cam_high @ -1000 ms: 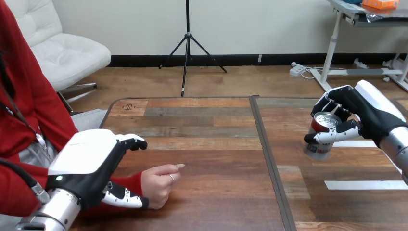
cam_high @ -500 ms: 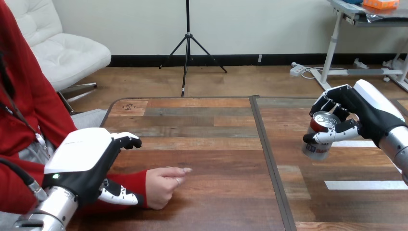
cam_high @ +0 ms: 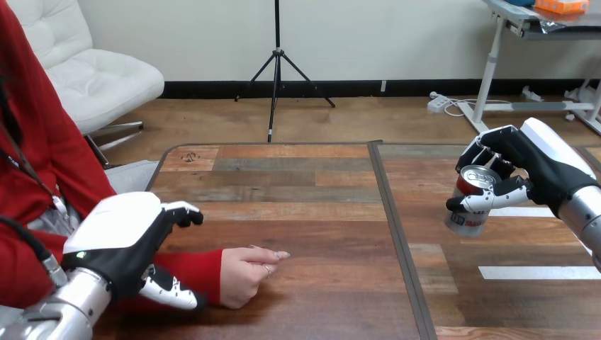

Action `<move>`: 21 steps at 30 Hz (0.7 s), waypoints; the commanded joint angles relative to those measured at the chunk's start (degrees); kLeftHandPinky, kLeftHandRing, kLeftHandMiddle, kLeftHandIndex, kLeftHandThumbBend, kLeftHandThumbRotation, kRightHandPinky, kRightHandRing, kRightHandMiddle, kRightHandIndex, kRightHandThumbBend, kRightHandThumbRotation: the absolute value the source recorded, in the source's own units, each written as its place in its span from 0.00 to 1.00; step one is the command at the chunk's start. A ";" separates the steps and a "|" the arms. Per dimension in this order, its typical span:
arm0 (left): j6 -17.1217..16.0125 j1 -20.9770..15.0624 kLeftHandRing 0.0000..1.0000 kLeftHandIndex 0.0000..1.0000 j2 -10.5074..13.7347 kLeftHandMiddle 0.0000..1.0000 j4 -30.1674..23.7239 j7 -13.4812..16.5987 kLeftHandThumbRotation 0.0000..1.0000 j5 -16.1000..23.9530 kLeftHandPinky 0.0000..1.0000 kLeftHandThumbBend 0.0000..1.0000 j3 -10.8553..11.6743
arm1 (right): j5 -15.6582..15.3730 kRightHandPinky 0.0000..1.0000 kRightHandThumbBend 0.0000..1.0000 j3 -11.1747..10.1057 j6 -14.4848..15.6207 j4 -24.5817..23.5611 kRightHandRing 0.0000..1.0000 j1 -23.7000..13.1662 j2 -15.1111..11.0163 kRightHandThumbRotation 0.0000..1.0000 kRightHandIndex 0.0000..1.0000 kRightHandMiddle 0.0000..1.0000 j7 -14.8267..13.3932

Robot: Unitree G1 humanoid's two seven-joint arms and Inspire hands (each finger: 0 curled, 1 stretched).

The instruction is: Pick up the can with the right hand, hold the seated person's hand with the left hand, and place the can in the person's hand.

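A silver and red can point(cam_high: 470, 200) hangs a little above the right part of the wooden table point(cam_high: 312, 212), with my right hand point(cam_high: 528, 168) shut on it, fingers behind it and thumb across its front. The person's hand point(cam_high: 244, 273) rests on the table at lower left, loosely closed, its red sleeve point(cam_high: 190, 267) running back under my left hand point(cam_high: 117, 237). That hand arches over the forearm with loosely bent fingers reaching past the sleeve and the thumb lying along its near side. I see no grip round the arm.
A dark seam point(cam_high: 397, 241) runs front to back down the table, between the person's hand and the can. White tape strips point(cam_high: 538, 272) lie on the right part. The person's torso fills the left edge.
The person's hand has slid right along the table, baring more sleeve. My left hand has drawn back left and slightly down. The can and right hand have barely moved.
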 commanded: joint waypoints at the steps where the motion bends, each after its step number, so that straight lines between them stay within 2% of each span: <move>1: 1.20 -4.39 0.78 0.79 1.78 0.80 -0.12 -2.79 0.20 -1.24 0.68 1.00 -0.94 | 1.67 0.40 0.75 -2.33 -0.37 -3.41 0.38 -3.44 -2.04 0.00 0.47 0.46 -0.47; 12: 1.73 -6.64 0.78 0.80 3.03 0.81 1.08 -7.37 0.22 -4.29 0.69 1.00 -1.51 | 1.11 0.40 0.77 -2.19 -0.83 -2.65 0.38 -4.10 -2.26 0.00 0.47 0.47 -1.19; 21: 1.89 -8.53 0.79 0.80 3.94 0.81 2.26 -9.03 0.21 -4.95 0.69 1.00 -2.45 | 1.33 0.42 0.76 -2.33 -0.15 -3.00 0.40 -4.20 -2.33 0.00 0.48 0.47 -0.75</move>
